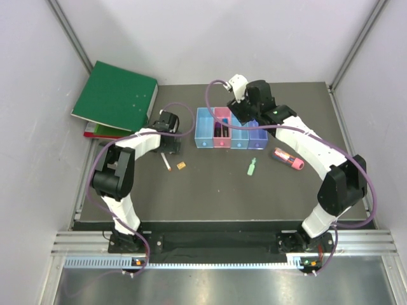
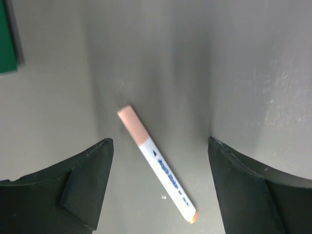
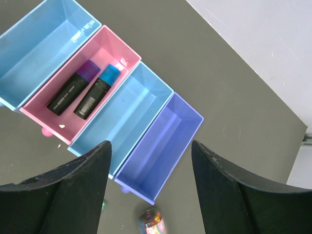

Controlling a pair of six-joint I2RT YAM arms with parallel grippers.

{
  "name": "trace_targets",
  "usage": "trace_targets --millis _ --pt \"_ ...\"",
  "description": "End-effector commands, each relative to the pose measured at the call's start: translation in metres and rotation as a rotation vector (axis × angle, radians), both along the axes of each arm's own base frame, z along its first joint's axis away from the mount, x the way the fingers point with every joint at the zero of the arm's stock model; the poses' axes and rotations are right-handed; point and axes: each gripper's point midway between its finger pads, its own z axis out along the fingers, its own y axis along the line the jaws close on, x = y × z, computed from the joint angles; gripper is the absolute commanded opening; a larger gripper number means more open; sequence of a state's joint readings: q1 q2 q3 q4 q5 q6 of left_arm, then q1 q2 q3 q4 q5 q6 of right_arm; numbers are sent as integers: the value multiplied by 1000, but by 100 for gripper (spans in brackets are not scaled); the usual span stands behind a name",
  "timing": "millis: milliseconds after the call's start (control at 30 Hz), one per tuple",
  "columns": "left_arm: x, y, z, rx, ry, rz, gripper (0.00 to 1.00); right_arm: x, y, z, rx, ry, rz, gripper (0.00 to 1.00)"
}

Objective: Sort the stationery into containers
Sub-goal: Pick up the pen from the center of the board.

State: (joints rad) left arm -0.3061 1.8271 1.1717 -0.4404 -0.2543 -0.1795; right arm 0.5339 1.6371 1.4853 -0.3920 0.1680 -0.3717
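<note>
The containers stand in a joined row: light blue (image 1: 205, 127), pink (image 1: 222, 128), light blue (image 1: 240, 132), purple (image 1: 257, 135). The pink bin (image 3: 105, 53) holds two black markers, one blue-capped (image 3: 97, 92), one purple-capped. My right gripper (image 3: 150, 144) is open and empty above the purple bin (image 3: 161, 146). My left gripper (image 2: 160, 141) is open, low over a thin white pen with a pinkish cap (image 2: 156, 163), which lies between its fingers, untouched. An orange piece (image 1: 180, 166), a green piece (image 1: 252, 166) and a pink-red tube (image 1: 288, 159) lie on the table. No blue-capped white pen shows.
A large green binder (image 1: 117, 95) lies at the back left on top of a red folder (image 1: 100, 132); its corner shows in the left wrist view (image 2: 7, 39). White walls enclose the dark table (image 1: 210, 190) on three sides.
</note>
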Motion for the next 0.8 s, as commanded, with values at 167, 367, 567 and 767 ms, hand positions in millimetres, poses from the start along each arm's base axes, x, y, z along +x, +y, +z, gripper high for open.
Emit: trace_targets --millis 167,367,567,767 --pt "-17 -2 -28 -38 72 38 76 -3 -12 37 7 -64 -34 67" --pt "-28 5 -34 -42 87 48 63 -1 -18 48 3 -80 -53 67" --pt "-38 15 -46 -40 131 66 62 -1 -23 53 -9 -86 -65 68" --pt "-44 14 -58 -58 171 60 28 -3 -27 50 -18 -77 -72 68"
